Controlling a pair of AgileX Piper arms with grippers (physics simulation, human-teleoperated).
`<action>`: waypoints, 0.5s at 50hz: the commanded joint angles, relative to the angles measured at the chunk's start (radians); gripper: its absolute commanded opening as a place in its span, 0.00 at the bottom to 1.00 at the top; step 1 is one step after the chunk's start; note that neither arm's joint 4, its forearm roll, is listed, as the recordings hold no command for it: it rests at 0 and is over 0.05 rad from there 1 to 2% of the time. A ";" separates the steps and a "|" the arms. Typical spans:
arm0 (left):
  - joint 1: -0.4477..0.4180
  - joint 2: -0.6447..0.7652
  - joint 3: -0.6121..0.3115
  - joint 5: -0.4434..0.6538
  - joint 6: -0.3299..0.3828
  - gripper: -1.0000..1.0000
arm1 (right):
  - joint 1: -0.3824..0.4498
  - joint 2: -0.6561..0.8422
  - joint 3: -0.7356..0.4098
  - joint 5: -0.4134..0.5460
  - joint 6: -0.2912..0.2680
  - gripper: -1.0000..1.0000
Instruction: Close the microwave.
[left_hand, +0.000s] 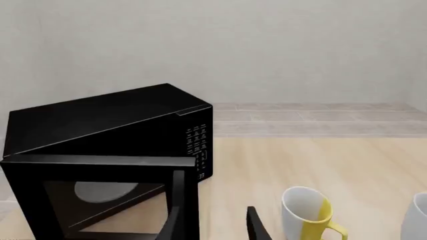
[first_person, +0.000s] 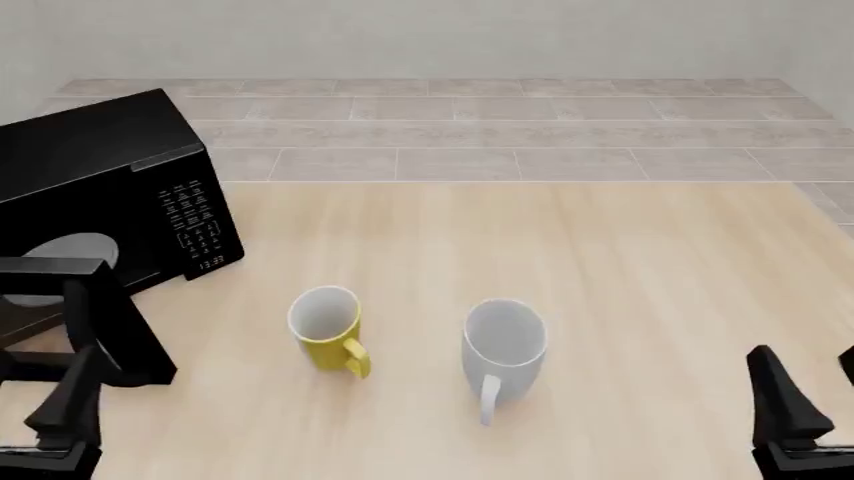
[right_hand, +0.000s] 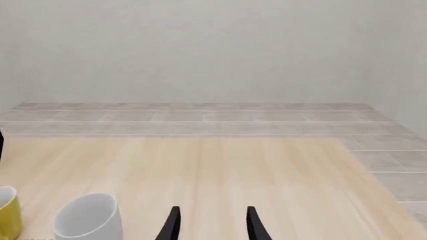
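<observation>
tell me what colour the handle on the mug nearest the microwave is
Yellow, matching the mug's outside; the inside is white. The front view shows it best.

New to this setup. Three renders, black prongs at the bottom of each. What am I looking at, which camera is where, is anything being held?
These are simulator renders of two robot arms at a wooden table. The front view looks forward and down from behind the arms: the left gripper shows at the lower left, the right gripper at the lower right. The other two views come from cameras mounted just behind each gripper, so the black prongs are that gripper's own fingers.

On the table stand the microwave, far left with its door swung open, a yellow mug and a white mug.

Both grippers are open and hold nothing. The left one faces the open door; the right one points over bare table.
</observation>
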 joint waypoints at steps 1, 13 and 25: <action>0.004 0.009 -0.001 0.002 -0.004 1.00 | 0.023 0.001 -0.023 0.003 -0.042 1.00; 0.010 0.040 -0.002 -0.017 -0.021 1.00 | 0.038 -0.001 -0.008 -0.006 -0.030 1.00; 0.013 0.239 -0.017 -0.146 -0.051 1.00 | 0.040 0.000 -0.002 -0.011 -0.020 1.00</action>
